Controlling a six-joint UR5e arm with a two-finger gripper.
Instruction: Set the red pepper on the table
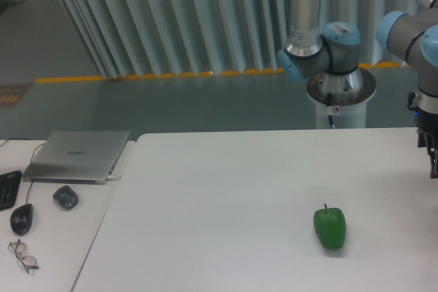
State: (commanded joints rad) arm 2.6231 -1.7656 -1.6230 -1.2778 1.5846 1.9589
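Gripper (432,158): dark, at the far right edge of the view, hanging from the arm's wrist above the right side of the table; cut off by the frame, so how far its fingers are spread, and whether they have hold of anything, cannot be told.

Arm (321,52): grey tubes with light blue joint caps, rising from a round pedestal base (340,97) behind the table's far edge; a second blue joint shows at upper right, above the wrist.

Red pepper: not visible anywhere in the view (its place cannot be told).

Table (226,196): large, white, matte, filling the lower middle and right.

Green pepper (330,227): glossy, short dark stem pointing up and away, lying on the table toward the lower right, well apart from the gripper.

Side desk (55,251): white, butted against the table's left edge. On it: closed silver laptop (79,155); small dark grey object (66,197) just in front of the laptop; black mouse (21,219); corner of a black keyboard (7,188) at the left edge; wire-framed glasses (22,255) nearest the camera.

Background: ribbed pale wall panels, grey floor with a yellow line.
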